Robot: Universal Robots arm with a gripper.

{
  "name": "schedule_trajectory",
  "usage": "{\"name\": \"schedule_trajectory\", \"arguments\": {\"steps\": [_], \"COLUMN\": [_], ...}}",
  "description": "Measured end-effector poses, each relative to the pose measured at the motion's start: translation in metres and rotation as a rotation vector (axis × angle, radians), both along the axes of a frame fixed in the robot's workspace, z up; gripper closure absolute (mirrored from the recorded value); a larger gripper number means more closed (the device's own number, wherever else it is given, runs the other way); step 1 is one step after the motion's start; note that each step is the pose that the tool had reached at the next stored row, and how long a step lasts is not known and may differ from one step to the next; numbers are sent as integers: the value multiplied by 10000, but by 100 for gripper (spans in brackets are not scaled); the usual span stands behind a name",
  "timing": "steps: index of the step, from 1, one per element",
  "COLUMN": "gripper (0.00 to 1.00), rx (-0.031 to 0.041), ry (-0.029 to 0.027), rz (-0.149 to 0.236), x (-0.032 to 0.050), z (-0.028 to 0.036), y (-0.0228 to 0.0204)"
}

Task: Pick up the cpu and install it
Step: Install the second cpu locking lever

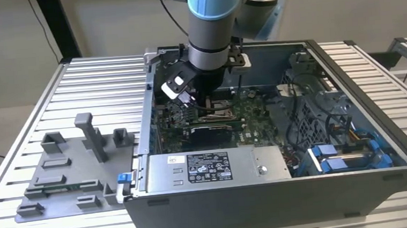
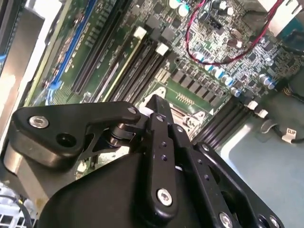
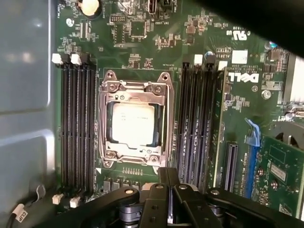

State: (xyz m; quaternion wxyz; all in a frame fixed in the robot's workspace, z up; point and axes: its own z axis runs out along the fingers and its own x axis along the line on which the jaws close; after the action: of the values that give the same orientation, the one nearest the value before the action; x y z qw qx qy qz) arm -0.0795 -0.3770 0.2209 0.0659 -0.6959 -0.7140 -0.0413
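The arm reaches down into the open computer case (image 1: 281, 194), which lies on the ribbed metal desk (image 1: 94, 94), and the hand (image 1: 204, 95) hangs low over the green motherboard (image 1: 250, 110) near the case's rear wall. In the first wrist view the cpu (image 3: 133, 124) sits square inside the metal-framed socket (image 3: 134, 121), its pale silver top showing through the frame's window, flat and level with the frame around it. Dark memory slots (image 3: 76, 123) run along both sides of the socket. At the edge of that same view the hand (image 3: 168, 202) shows its black fingers (image 3: 156, 204) drawn close together, with only a thin slit between them and nothing gripped there; they are apart from the cpu, just beyond the socket's edge. In the second wrist view the hand's black linkage (image 2: 156, 156) looms large in front of the board, and a red wire (image 2: 223, 57) loops across the components behind it. Back in the exterior view, a grey fixture tray (image 1: 71, 171) with upright blocks rests on the desk on the exterior view's left, beside the case, and a silver power supply (image 1: 215, 167) lies along the case's near side, with blue drive brackets (image 1: 343, 155) toward the exterior view's right.
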Motion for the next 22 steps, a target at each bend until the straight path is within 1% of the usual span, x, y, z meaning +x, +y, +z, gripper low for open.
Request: {"name": "schedule_trajectory", "arguments": {"steps": [6,14,19,22], "gripper": [100,100,100,100], "rx": [-2,5,53,115], "ry": [13,28,33,37], "rz": [-217,-439,-556,-594], "x": [-49,-86,-108,-113], "z": [-49,-124,-163,-181], "y": [12,19,24,27]}}
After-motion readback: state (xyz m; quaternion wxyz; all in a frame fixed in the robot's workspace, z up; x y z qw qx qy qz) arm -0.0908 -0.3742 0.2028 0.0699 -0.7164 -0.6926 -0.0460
